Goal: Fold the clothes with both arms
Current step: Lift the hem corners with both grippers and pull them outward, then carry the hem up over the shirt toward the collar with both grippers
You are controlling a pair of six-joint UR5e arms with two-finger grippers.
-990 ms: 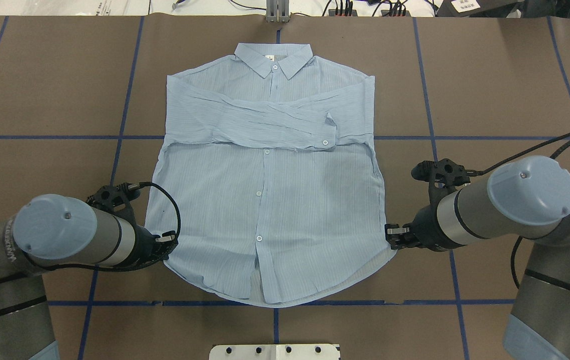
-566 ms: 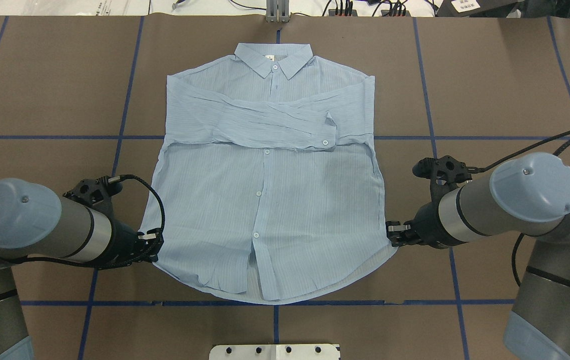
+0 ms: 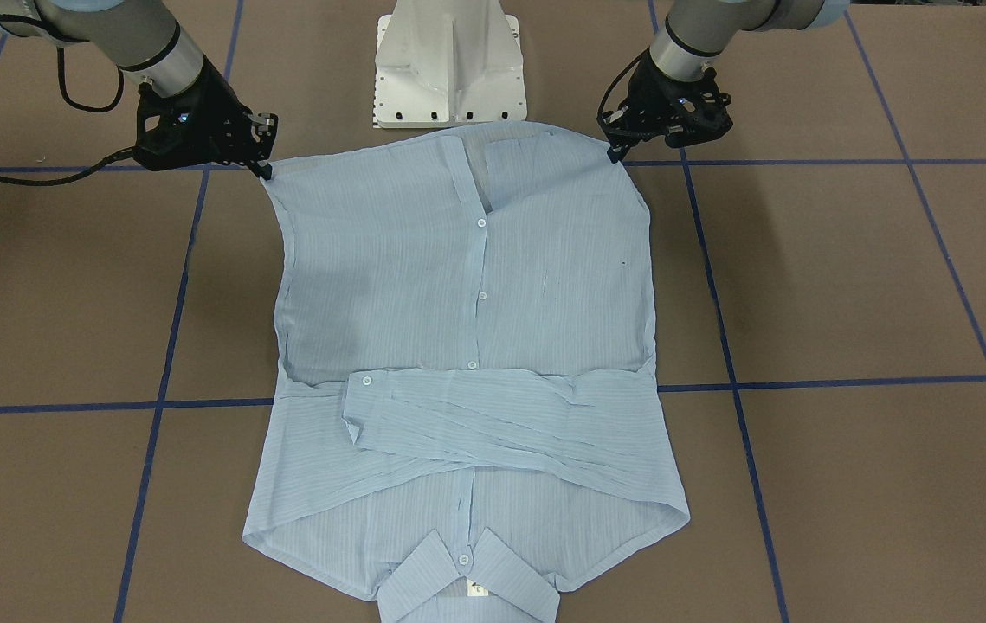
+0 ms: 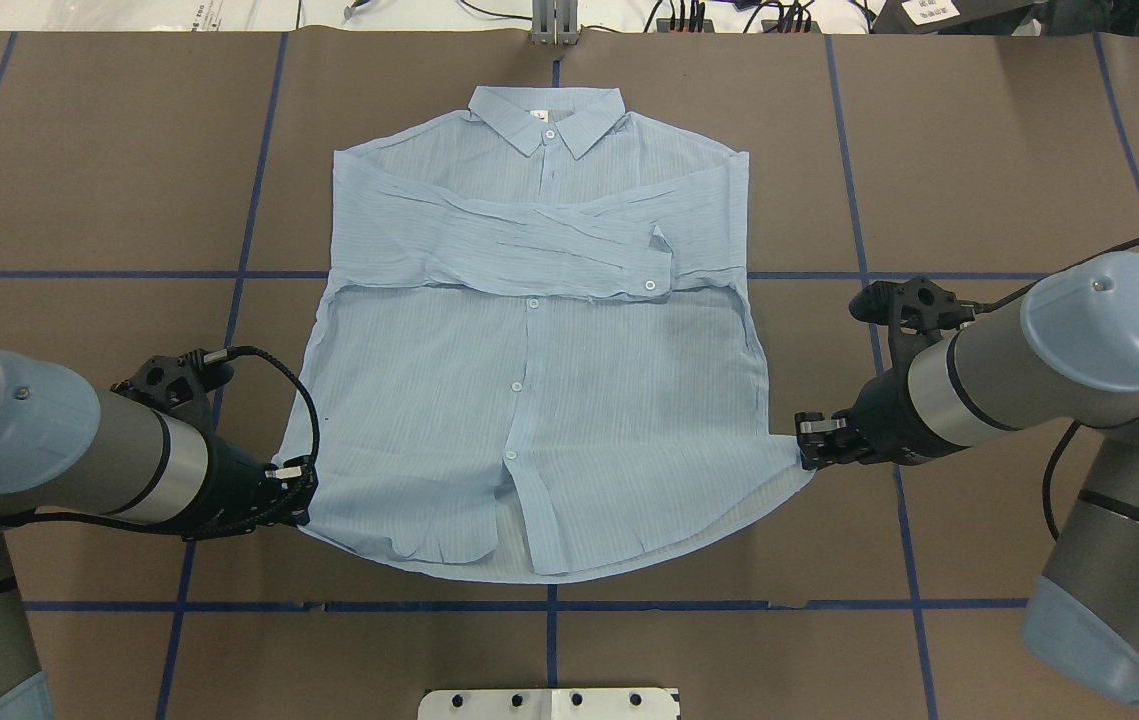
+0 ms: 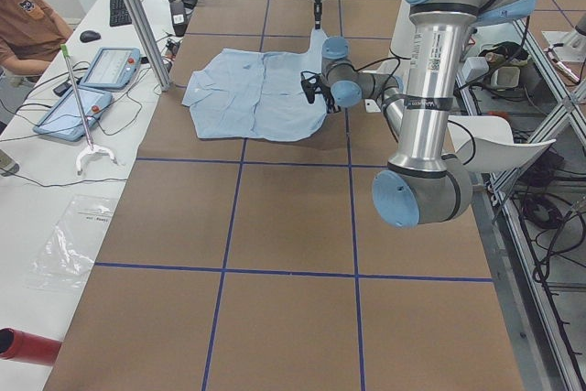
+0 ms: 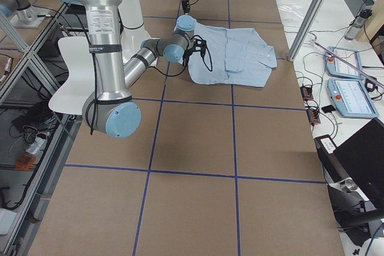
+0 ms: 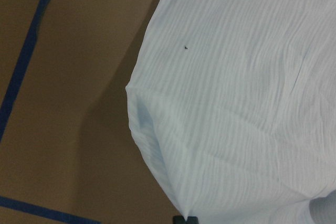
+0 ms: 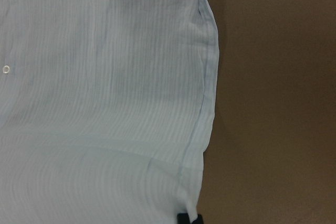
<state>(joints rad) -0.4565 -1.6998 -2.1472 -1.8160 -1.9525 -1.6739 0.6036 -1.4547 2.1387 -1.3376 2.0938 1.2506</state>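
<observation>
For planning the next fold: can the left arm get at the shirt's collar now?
Probably yes: only flat shirt lies between the left gripper and the collar. But the gripper seems shut on the hem, so the hem would come along.

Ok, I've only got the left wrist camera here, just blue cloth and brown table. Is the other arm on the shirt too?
Observer: Yes. In the overhead view the right pincer pinches the shirt at one hem corner, and the left pincer pinches the opposite corner.
Operator: Are the sleeves folded in?
Observer: Yes, both sleeves lie crossed over the chest, just below the collar.
Operator: Is the front buttoned all the way down?
Observer: No. Below the lowest button the two front edges gape apart down to the hem.
</observation>
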